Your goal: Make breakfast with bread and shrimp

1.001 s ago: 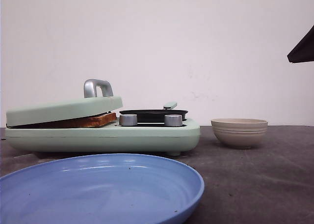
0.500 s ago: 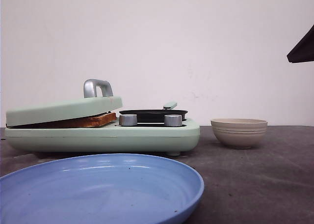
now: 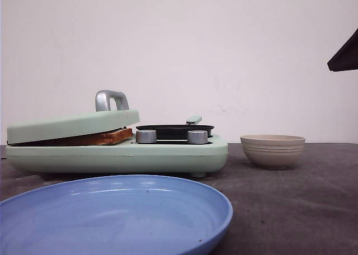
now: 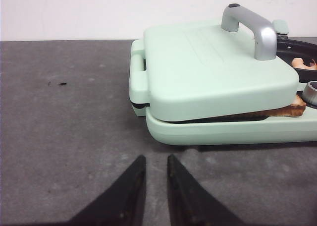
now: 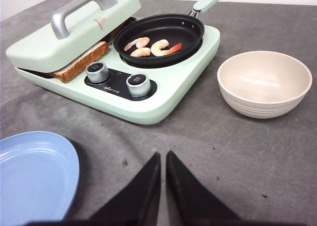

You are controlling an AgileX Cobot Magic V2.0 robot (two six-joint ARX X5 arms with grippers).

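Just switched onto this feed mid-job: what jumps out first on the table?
The mint-green breakfast maker dominates: its handled lid rests on toasted bread that sticks out at the edge, and the black pan beside it holds a few pink-orange shrimp. An empty beige bowl sits to the right of the appliance, and a blue plate lies nearest the robot. Both grippers hover over bare table with jaws nearly together, holding nothing.

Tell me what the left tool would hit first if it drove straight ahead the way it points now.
Probably the pale green base of the breakfast maker, just below its hinged green lid. The left tool points across bare grey tabletop at its near edge, though depth is uncertain.
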